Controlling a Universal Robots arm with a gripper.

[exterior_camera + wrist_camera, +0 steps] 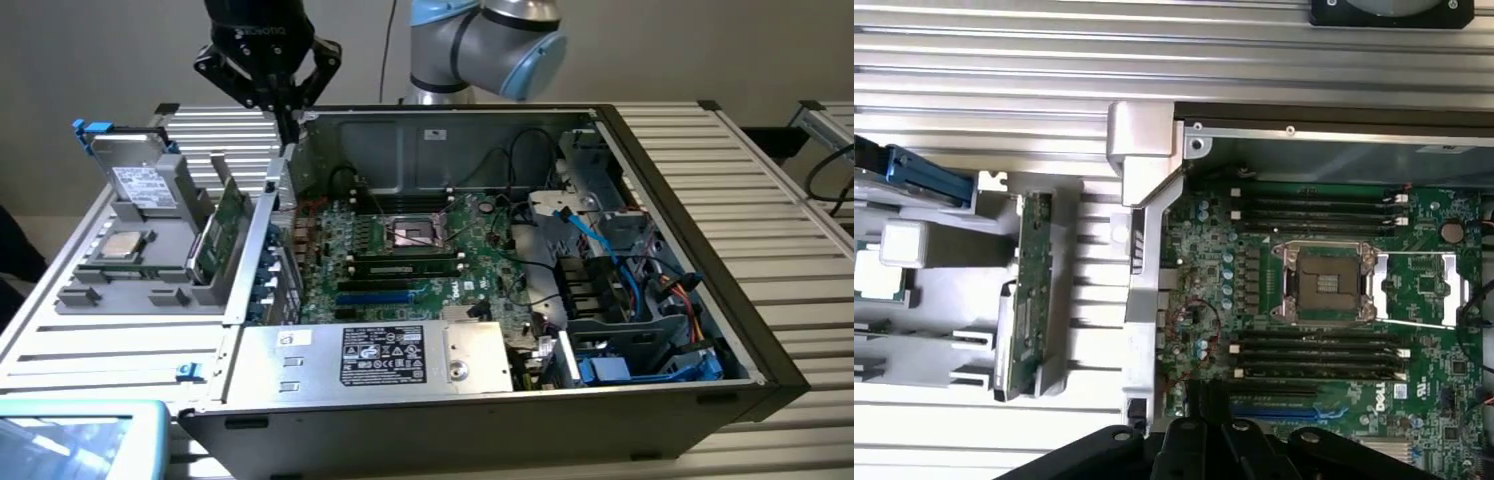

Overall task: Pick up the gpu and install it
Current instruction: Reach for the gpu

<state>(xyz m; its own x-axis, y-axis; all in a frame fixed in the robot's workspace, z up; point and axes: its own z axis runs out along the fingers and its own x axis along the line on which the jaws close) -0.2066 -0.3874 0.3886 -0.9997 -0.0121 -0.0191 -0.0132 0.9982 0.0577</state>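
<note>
Slatted desk carries open PC case w/ motherboard inside. Grey holder sits on exterior view's left of case. The gpu stands on edge in it, just beside case wall. Fingers pressed together, empty, above case corner, not touching gpu

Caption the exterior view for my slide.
Claw over the open case rim; gpu on edge in the gray holder.

Ribbed aluminium table, slatted surface: is carrying an open dark computer case, lying on its side with the interior facing up; a grey parts holder is sitting just beside the case, toward the exterior view's left
</note>
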